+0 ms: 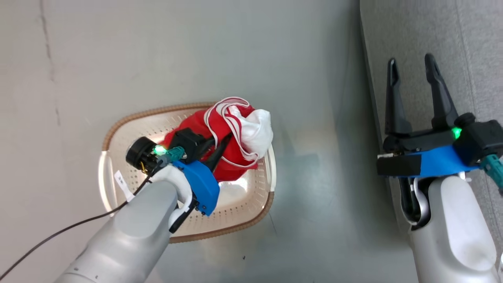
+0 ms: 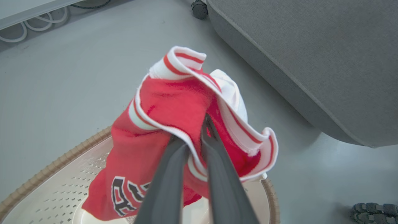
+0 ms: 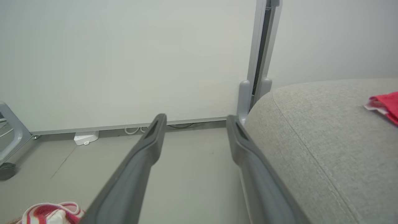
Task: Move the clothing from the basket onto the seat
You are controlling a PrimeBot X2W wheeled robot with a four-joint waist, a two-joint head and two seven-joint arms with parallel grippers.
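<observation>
A red garment [image 1: 232, 161] with white striped trim and dark lettering is bunched up over the cream basket [image 1: 243, 196]. My left gripper [image 1: 224, 141] is shut on a fold of it. In the left wrist view the two fingers [image 2: 217, 161] pinch the red garment [image 2: 174, 105], and its lower end hangs into the basket [image 2: 56, 193]. My right gripper [image 1: 412, 67] stands open and empty above the edge of the grey seat [image 1: 471, 39]. In the right wrist view, a second red garment [image 3: 385, 104] lies on the seat [image 3: 326, 140] beyond my right gripper [image 3: 196, 119].
The basket stands on the grey floor [image 1: 314, 59], left of the seat's rounded edge [image 2: 311, 46]. A caster wheel [image 2: 199, 9] and cables [image 2: 31, 28] lie by the wall. An upright grey post [image 3: 261, 46] stands behind the seat. A dark treaded object [image 2: 374, 211] sits on the floor.
</observation>
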